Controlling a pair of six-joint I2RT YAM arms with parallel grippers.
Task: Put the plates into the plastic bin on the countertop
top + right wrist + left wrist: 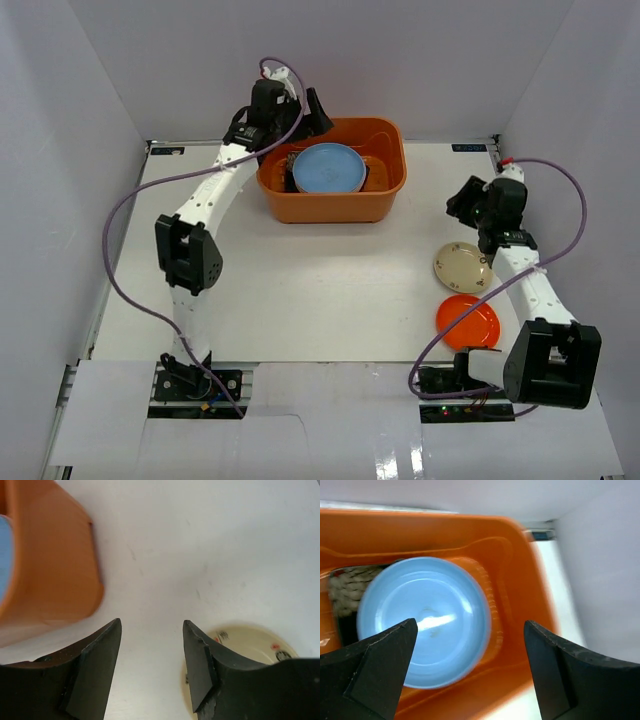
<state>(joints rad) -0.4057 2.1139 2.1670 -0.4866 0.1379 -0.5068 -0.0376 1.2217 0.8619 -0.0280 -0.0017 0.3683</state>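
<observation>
- Left gripper (470, 630): its two black fingers are spread wide with nothing between them. It hangs over the back left part of the plastic bin (330, 206).
- Straight under those spread fingers lies the light blue plate (425, 625). It is flat inside the bin, near the centre, with a streak of glare across its middle.
- Around that plate, a ribbed orange edge (489, 597) peeks out on its right. I can't tell whether it is another plate or the bin's floor.
- At the plate's upper left there's a pale, woven-looking patch (349, 586). What it is, I can't make out.
- Right gripper (151, 625): jaws parted and empty, held above bare countertop (300, 285), well clear of the bin.
- Just beside its right finger is the cream plate (250, 641), with small dark and red marks near the rim. It lies flat on the surface, partly hidden by that finger.
- From the overhead camera, the orange plate (467, 321) sits on the countertop just nearer than the cream one, with the right arm's cable crossing it.
- The bin's rounded outer corner fills the left of the right wrist view, and only open white surface lies between it and the claw.
- Purple cables (110, 235) loop off both arms, the left one swinging wide over the table's left side.
- The surface is matte white and faintly scuffed. White walls (330, 50) close in on the left, back and right.
</observation>
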